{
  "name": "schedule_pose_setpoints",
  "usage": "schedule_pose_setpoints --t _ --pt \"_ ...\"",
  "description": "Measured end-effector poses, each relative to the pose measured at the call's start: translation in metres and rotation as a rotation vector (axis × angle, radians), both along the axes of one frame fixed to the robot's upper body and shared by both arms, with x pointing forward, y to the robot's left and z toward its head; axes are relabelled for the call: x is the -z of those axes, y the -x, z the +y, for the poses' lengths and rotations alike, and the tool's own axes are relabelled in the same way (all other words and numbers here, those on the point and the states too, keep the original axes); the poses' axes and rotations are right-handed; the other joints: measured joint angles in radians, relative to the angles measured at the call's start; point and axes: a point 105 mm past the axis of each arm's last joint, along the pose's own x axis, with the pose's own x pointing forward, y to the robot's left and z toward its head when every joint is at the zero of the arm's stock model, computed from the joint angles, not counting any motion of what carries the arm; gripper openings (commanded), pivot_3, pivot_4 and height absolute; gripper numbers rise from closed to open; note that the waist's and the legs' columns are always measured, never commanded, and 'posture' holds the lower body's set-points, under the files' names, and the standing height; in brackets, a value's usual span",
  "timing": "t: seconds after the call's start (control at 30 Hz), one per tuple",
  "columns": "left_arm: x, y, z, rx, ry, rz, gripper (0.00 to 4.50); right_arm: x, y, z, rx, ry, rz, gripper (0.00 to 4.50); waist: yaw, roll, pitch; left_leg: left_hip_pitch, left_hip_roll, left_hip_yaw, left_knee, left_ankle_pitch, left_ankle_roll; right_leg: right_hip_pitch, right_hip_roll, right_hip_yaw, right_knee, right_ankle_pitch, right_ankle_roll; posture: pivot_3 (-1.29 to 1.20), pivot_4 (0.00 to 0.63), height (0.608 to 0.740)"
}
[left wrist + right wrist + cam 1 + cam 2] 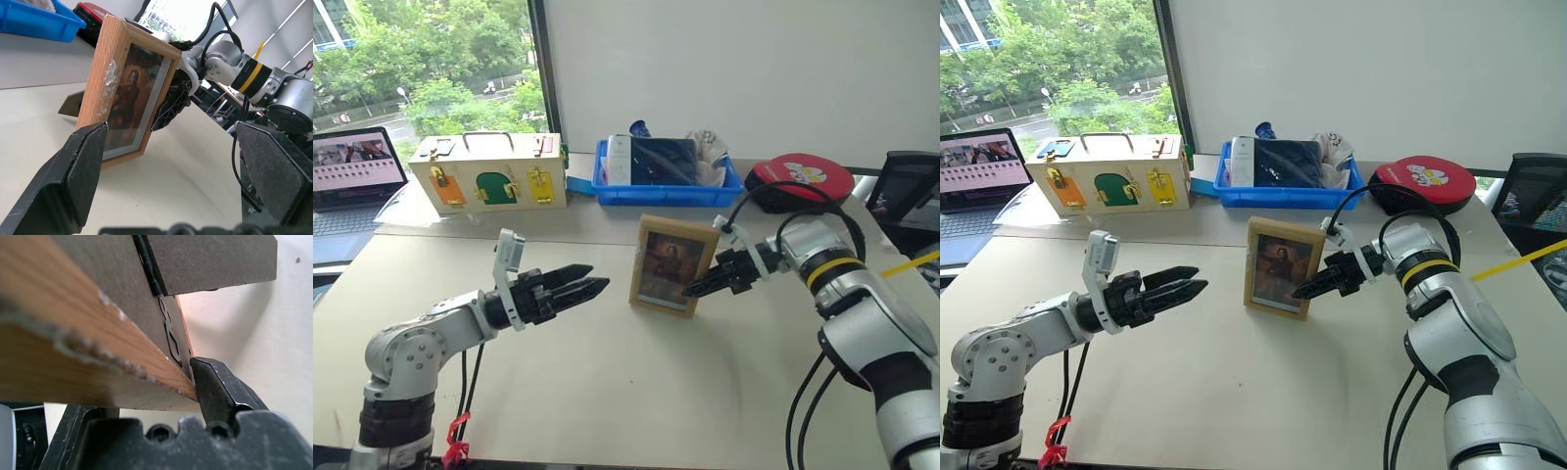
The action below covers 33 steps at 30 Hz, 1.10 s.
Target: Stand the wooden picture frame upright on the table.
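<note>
1. The wooden picture frame (672, 264) is being held at a tilt near the middle of the table (607, 392), its lower edge not yet flat on the beige top and its picture side facing the robot.
2. Its fold-out stand (72, 104) is sticking out behind it, with the foot reaching down towards the table.
3. The right gripper (697, 287) is reaching in from the right and clasping the frame's right edge, low down on that side.
4. Its jaws are closing across the frame's thickness; in the right wrist view one black finger (222, 387) is pressing against the dark grey back board, with the wood edge lying between the two fingers.
5. The left gripper (582, 285) is hanging over the table to the left of the frame, well apart from it and touching nothing.
6. Its jaws are standing wide and holding nothing; in the left wrist view the frame is showing in the gap between the two spread fingers (68, 181), farther off.
7. Behind the frame, along the far side of the table, a cream wooden box (489, 172) with coloured doors, a blue bin (664, 186) and a round red case (801, 180) are sitting in a row.
8. A laptop (352, 168) is standing open at the far left.
</note>
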Motion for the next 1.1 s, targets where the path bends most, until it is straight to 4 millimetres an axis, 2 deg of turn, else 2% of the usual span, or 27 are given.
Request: schedule_pose_setpoints --t 0.2,0.4,0.77,0.83,0.87,0.9,0.97,1.1 --pt "0.0 0.005 0.002 -0.007 -0.002 0.01 4.5 0.002 0.003 0.004 -0.002 -0.02 0.036 2.07 0.0 0.0 0.0 0.0 0.001 0.0 0.0 0.0 0.0 0.0 0.0 0.0 0.0 0.0 0.0 0.0 0.15 0.74" --pt "-0.002 0.007 0.006 -0.015 -0.012 0.024 4.5 0.005 0.011 0.017 -0.039 -0.054 0.105 2.07 0.001 0.0 0.0 0.0 0.001 0.0 0.0 0.0 0.0 0.0 0.001 0.0 0.0 0.0 0.0 0.0 0.15 0.74" --pt "-0.002 0.008 0.006 -0.01 -0.014 0.039 4.5 0.007 0.011 0.017 -0.029 -0.065 0.114 2.07 0.0 0.0 0.0 0.0 0.001 0.0 0.0 0.0 0.0 0.0 0.001 0.0 0.0 0.0 0.0 0.0 0.15 0.74" --pt "-0.003 0.008 0.006 -0.009 -0.013 0.04 4.5 0.007 0.012 0.017 -0.04 -0.06 0.11 3.07 0.001 0.0 0.0 0.0 0.001 0.0 0.0 0.0 0.0 0.0 0.001 0.0 0.0 0.0 0.0 0.0 0.15 0.74" --pt "-0.003 0.008 0.006 -0.009 -0.012 0.04 4.5 0.009 0.013 0.018 -0.051 -0.051 0.113 3.29 0.002 0.0 0.0 0.0 0.001 0.0 0.0 0.0 0.0 0.0 0.001 0.0 0.0 0.0 0.0 0.0 0.15 0.74" --pt "-0.003 0.008 0.006 -0.008 -0.012 0.041 4.5 0.012 0.014 0.017 -0.053 -0.052 0.117 3.72 0.003 0.0 0.0 0.0 0.001 0.0 0.0 0.0 0.0 0.0 0.001 0.0 0.0 0.0 0.0 0.0 0.15 0.74" --pt "-0.003 0.008 0.006 -0.008 -0.012 0.041 4.5 0.019 0.017 0.016 -0.056 -0.038 0.134 4.31 0.003 0.0 0.0 0.0 0.001 0.0 0.0 0.0 0.0 0.0 0.001 0.0 0.0 0.0 0.0 0.0 0.15 0.74" --pt "-0.004 0.008 0.003 0.003 -0.015 0.037 4.5 0.023 0.018 0.015 -0.053 -0.036 0.145 4.41 0.003 0.0 0.0 -0.001 0.001 0.0 0.0 0.0 0.0 -0.001 0.001 0.0 0.0 0.0 0.0 0.0 0.15 0.74"
